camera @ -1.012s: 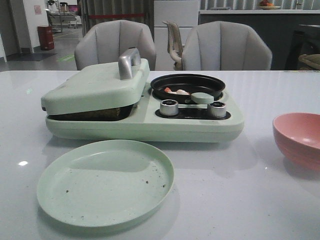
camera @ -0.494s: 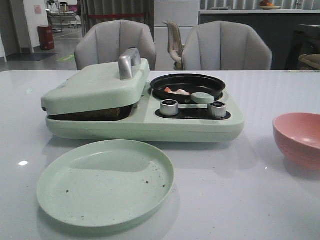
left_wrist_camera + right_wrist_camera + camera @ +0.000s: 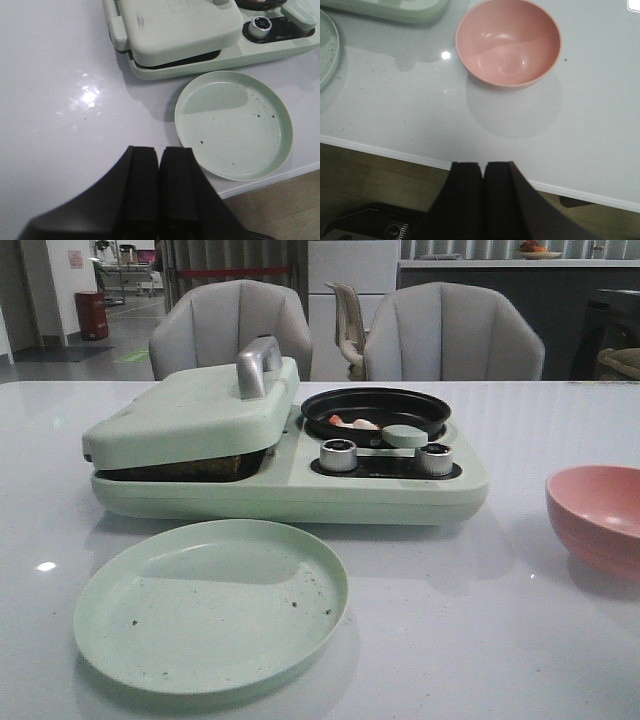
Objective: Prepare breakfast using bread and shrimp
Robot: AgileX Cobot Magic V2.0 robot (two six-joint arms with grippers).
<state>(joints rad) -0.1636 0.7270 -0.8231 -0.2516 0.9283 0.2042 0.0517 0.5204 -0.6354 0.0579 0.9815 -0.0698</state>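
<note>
A: How many appliances are on the table?
B: One pale green breakfast maker [image 3: 290, 465], with one hinged lid [image 3: 190, 410], one silver handle [image 3: 256, 365] and two round silver knobs [image 3: 338, 455].
A: Dishes?
B: One round pale green plate [image 3: 210, 605], one pink bowl [image 3: 600, 520] and one black round pan [image 3: 375, 410].
A: Shrimp?
B: A couple of small pale pink-orange shrimp pieces [image 3: 355, 423] lie in the pan; the exact number can't be made out.
A: Chairs behind?
B: Two grey padded chairs [image 3: 230, 330], plus one pale one between them.

White table [image 3: 480, 640] carries a green breakfast cooker [image 3: 290, 480], green plate [image 3: 210, 605] and pink bowl [image 3: 600, 518].
</note>
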